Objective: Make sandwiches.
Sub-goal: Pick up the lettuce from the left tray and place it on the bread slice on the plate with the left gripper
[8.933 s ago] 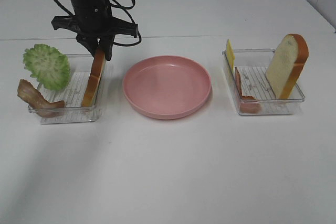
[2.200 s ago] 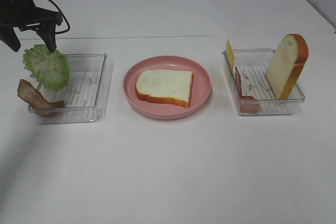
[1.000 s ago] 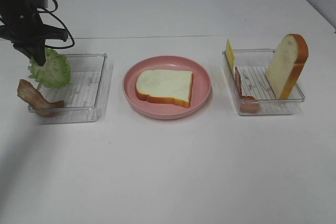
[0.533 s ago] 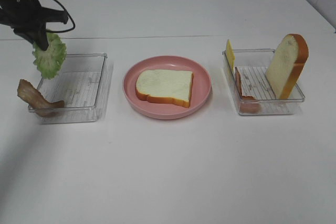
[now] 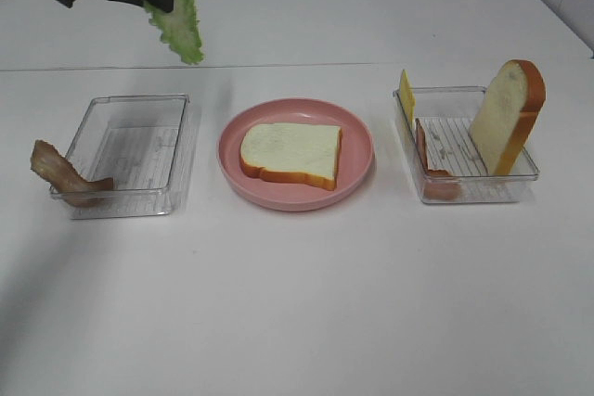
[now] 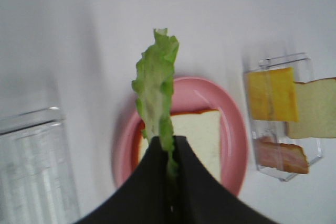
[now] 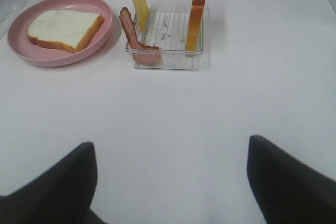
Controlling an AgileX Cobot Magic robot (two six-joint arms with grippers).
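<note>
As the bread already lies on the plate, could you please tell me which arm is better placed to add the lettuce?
Left. The left tool is shut on the lettuce, in the air left of the plate with the bread. The right tool is open and empty, back from its tray.

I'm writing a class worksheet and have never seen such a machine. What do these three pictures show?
A robot with two arms, each ending in a gripper. One picture looks down from a high camera; the other two come from cameras on the wrists. On the table: a pink plate carrying a bread slice, a left tray with a bacon strip over its edge, and a right tray with cheese, bacon and an upright bread slice. The left gripper is shut on a lettuce leaf in mid-air. The right gripper is open and empty.
</note>
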